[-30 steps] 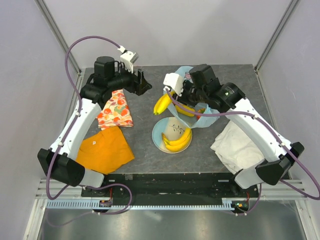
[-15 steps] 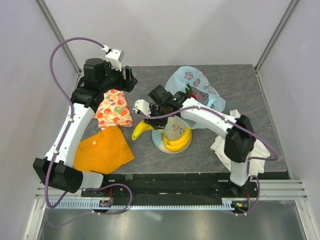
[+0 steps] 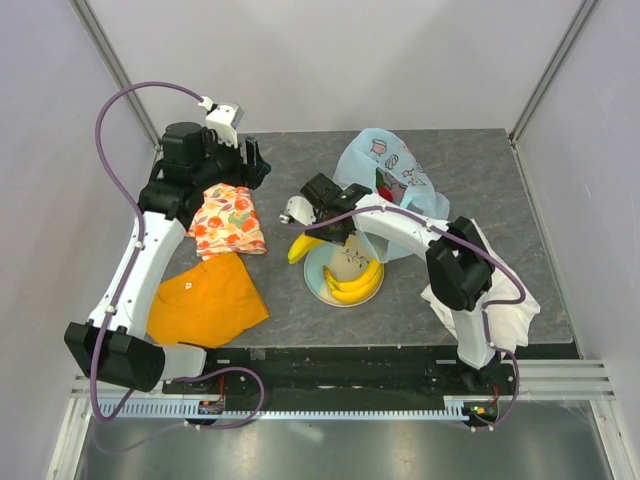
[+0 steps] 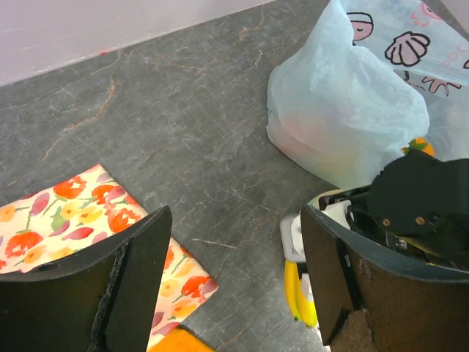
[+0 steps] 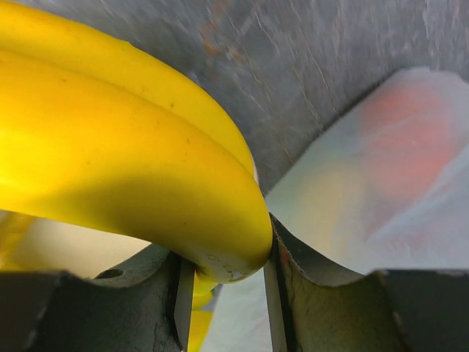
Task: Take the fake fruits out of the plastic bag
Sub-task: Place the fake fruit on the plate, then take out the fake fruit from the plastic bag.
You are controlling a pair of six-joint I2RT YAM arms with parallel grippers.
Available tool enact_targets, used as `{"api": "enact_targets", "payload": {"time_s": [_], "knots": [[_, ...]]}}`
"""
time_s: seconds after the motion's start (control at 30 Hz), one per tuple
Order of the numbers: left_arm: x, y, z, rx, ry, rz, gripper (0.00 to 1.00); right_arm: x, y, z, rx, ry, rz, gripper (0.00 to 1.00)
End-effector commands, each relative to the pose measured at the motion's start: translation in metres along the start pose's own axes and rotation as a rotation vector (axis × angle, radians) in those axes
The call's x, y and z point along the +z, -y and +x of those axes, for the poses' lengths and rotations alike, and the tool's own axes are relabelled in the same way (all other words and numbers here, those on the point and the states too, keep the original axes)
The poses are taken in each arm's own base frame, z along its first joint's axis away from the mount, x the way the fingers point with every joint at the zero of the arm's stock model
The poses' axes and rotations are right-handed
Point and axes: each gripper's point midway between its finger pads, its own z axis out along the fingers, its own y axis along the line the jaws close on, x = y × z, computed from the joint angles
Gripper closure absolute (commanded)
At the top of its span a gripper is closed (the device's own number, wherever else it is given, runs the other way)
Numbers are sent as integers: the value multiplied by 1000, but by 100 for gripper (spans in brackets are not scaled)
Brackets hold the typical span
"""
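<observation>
Right end effector [image 5: 223,282] clamps bananas [image 3: 303,247] beside plastic bag [image 3: 392,172]. Left end effector [image 4: 234,286] agape, empty, above tabletop [image 3: 300,150] far-left corner.

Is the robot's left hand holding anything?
No, the left gripper has its jaws wide apart with nothing between them, just the grey table showing below.

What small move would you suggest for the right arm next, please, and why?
Probably a short shift toward the plate, then opening. The right jaws are shut on the end of a banana bunch, which is out of the plastic bag but lies at the plate's left rim rather than over it. Other bananas already lie on the plate.
</observation>
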Motion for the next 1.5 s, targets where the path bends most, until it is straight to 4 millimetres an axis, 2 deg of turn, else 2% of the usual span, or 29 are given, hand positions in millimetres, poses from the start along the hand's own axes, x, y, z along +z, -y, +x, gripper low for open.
{"api": "enact_targets", "payload": {"time_s": [0.0,0.2,0.3,0.4,0.43,0.5,0.53,0.6,0.8,0.83,0.97,1.07,1.17,1.23,1.27,1.3,1.33,1.4,1.43,1.47], "knots": [[0,4,-11,-13,39,29,22,12,21,23,-72,-72,108,99],[6,5,-11,-27,32,43,22,23,28,35,-134,-93,170,98],[8,5,-11,-29,32,43,22,28,30,41,-130,-102,185,94],[10,5,-11,-33,29,48,22,33,31,45,-117,-112,196,81],[11,5,-10,-35,26,49,22,34,32,45,-114,-110,199,66],[13,6,-8,-42,20,56,22,32,31,46,-123,-111,201,52],[14,6,-8,-44,19,59,22,24,35,44,-121,-98,212,45],[15,8,-7,-51,15,68,22,12,34,43,-127,-81,199,42],[21,11,-5,-71,8,91,22,-58,34,26,-91,22,158,26],[22,10,-5,-74,9,92,22,-73,36,21,-77,51,171,19],[28,11,-5,-89,4,103,22,-112,42,13,-25,112,178,18],[31,17,-5,-104,0,135,22,-156,46,6,4,229,166,19],[35,32,-2,-131,-12,224,22,-194,68,14,109,336,217,22],[41,45,3,-128,-30,298,22,-202,89,36,194,329,270,28],[38,65,2,-109,-35,418,22,-199,92,45,245,315,271,30],[38,75,4,-70,-40,477,21,-194,99,60,289,281,273,32],[42,92,10,-49,-61,544,21,-183,97,68,311,238,251,34],[38,116,4,2,-57,645,20,-166,92,93,392,160,219,37],[40,134,4,44,-55,691,19,-161,90,102,408,136,215,38],[46,142,-4,67,-42,717,19,-151,87,120,439,91,211,38]]}}
